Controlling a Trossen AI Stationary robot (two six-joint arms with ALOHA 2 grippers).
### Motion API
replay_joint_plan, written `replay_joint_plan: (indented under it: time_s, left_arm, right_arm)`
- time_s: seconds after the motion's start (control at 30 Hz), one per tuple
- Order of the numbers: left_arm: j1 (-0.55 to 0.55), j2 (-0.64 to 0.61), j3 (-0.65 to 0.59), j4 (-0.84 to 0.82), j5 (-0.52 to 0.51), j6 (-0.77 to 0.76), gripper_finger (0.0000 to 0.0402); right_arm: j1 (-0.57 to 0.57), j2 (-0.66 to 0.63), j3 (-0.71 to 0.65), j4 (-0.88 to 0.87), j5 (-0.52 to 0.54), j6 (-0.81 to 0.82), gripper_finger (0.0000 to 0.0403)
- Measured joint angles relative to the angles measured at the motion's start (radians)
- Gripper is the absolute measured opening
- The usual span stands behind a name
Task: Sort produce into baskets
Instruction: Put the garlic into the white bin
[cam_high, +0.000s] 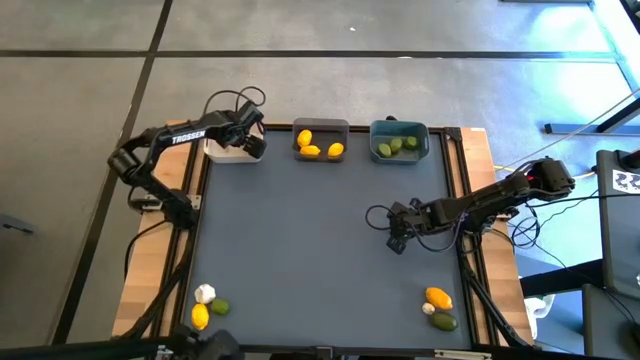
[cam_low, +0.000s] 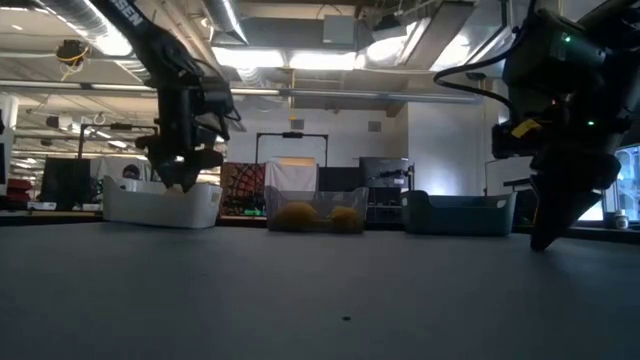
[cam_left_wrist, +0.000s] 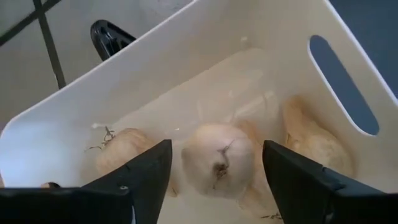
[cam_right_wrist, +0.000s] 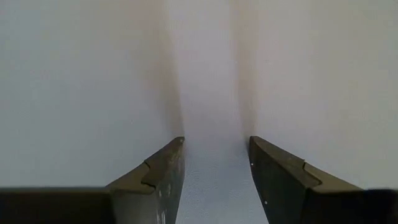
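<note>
The left tool (cam_left_wrist: 214, 177) is held apart directly over the white basket (cam_high: 228, 152), evidently to release a garlic bulb (cam_left_wrist: 217, 160) among its kind, while the right tool (cam_right_wrist: 214, 171), also apart and empty, is poised above the bare worktop (cam_high: 300, 250).

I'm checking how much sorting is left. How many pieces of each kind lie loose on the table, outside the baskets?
Lemons: 2
Limes: 2
Garlic bulbs: 2
Total: 6
</note>
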Motion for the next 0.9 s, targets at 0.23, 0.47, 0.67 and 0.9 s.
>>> replay_joint_plan:
  time_s: [0.23, 0.47, 0.67, 0.9]
  left_arm:
    - [-0.05, -0.077, 0.0, -0.011, 0.103, 0.023, 0.0243]
    - [-0.164, -0.196, 0.001, -0.092, 0.18, 0.046, 0.0245]
    - [-0.324, -0.261, 0.002, -0.158, 0.359, 0.068, 0.0242]
    - [-0.544, -0.273, 0.002, -0.186, 0.393, 0.007, 0.0242]
  right_arm:
    - [0.0, 0.0, 0.0, 0.016, 0.003, 0.0, 0.0179]
    - [0.0, 0.0, 0.0, 0.036, 0.017, -0.016, 0.0179]
    - [0.0, 0.0, 0.0, 0.044, 0.053, -0.027, 0.0179]
    - [0.0, 0.0, 0.0, 0.062, 0.055, -0.031, 0.0179]
